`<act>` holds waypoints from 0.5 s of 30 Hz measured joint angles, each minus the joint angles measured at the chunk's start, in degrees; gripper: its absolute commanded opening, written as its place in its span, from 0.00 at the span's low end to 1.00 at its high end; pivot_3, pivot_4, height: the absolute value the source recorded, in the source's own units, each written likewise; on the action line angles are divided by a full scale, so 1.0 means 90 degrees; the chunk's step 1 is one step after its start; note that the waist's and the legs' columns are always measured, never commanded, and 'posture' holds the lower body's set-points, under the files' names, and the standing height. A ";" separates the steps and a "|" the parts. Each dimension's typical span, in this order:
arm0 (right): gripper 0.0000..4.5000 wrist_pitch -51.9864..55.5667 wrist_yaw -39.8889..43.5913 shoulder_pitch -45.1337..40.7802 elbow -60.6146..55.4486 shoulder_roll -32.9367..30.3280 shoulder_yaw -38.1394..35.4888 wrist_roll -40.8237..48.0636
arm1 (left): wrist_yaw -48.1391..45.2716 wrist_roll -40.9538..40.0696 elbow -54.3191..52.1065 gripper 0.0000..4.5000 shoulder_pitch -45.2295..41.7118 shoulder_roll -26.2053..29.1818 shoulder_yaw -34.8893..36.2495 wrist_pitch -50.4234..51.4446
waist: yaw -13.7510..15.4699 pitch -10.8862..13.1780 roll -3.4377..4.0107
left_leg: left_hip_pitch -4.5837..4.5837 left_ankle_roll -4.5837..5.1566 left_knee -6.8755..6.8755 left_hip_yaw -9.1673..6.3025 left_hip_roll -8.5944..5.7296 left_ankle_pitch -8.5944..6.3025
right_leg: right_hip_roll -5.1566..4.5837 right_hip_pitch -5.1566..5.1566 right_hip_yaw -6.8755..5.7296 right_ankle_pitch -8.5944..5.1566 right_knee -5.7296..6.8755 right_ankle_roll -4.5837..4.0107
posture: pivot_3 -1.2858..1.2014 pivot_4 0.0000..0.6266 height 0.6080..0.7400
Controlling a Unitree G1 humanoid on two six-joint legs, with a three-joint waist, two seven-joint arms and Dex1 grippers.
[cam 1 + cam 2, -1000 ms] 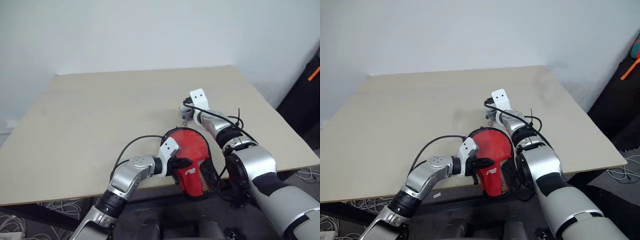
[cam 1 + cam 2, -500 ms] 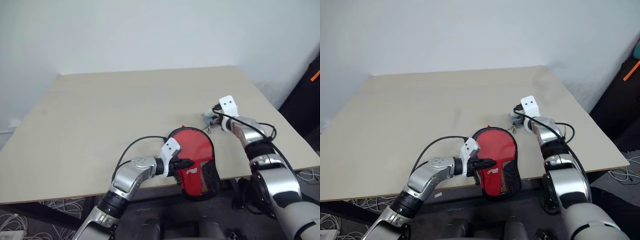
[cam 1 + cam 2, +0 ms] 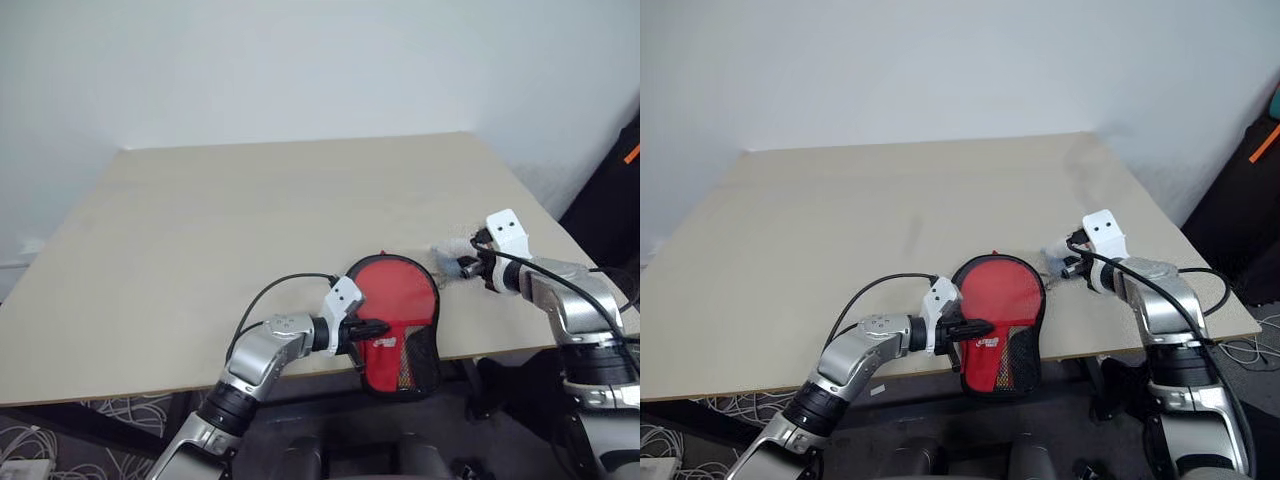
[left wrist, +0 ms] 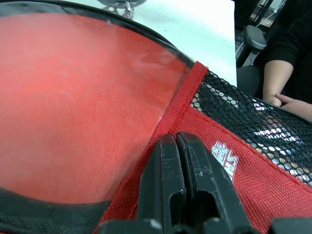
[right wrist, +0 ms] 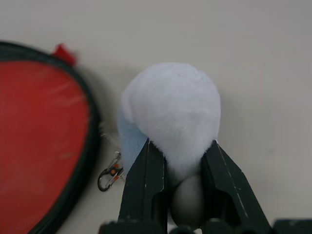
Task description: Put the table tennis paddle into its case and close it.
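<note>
At the table's [image 3: 200, 250] near edge the red case [image 3: 395, 320] is lying flat, its narrow mesh end hanging a little past the edge toward the robot. Its round end is resting on the tabletop, black edging running around it. The left gripper [image 3: 375, 328] is pressing in from the left side — its two black fingers [image 4: 180, 190] are squeezed tight together, pinching the red fabric of the case right where the seam meets the black mesh panel, next to the small white logo [image 4: 225, 158]. The paddle itself is not showing on the bare tabletop; whether it is sitting inside the case I cannot tell.

Over on the right, the right gripper [image 3: 462, 266] is hovering just beside the case's round end, low over the table. Its fingers [image 5: 146, 187] are clamped on a fluffy white pompom [image 5: 173, 117] — the puff is bulging out past the fingertips. A small metal clasp [image 5: 108, 176] is dangling between the pompom and the case's black rim, above the tabletop. A person's hand [image 4: 280, 95] is resting beyond the table in the left wrist view.
</note>
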 measured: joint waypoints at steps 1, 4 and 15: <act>0.08 0.0103 0.0121 0.0134 -0.0250 -0.0143 0.0006 0.0104 | -0.0018 0.0001 0.0023 0.00 -0.0010 -0.0013 -0.0005 -0.0002 | 0.0039 0.0000 -0.0001 | 0.0000 0.0002 0.0003 0.0003 0.0001 -0.0001 | 0.0000 0.0000 0.0001 0.0000 -0.0001 0.0001 | 0.52 0.00 0.68; 0.08 0.0269 0.0397 0.0360 -0.0734 -0.0420 0.0010 0.0384 | -0.0052 0.0004 0.0056 0.00 -0.0021 -0.0018 -0.0004 -0.0010 | 0.0060 0.0000 -0.0004 | -0.0002 0.0002 0.0008 0.0006 0.0002 -0.0002 | 0.0000 0.0002 0.0001 -0.0001 -0.0003 0.0001 | 0.52 0.00 0.68; 0.53 0.0197 0.0720 0.0567 -0.0865 -0.0939 0.0271 0.0683 | -0.0095 0.0044 0.0097 0.00 -0.0045 -0.0032 0.0001 -0.0041 | 0.0061 0.0000 -0.0011 | -0.0002 0.0003 0.0009 0.0010 0.0006 -0.0004 | -0.0001 0.0002 0.0001 -0.0002 -0.0006 0.0000 | 0.52 0.00 0.68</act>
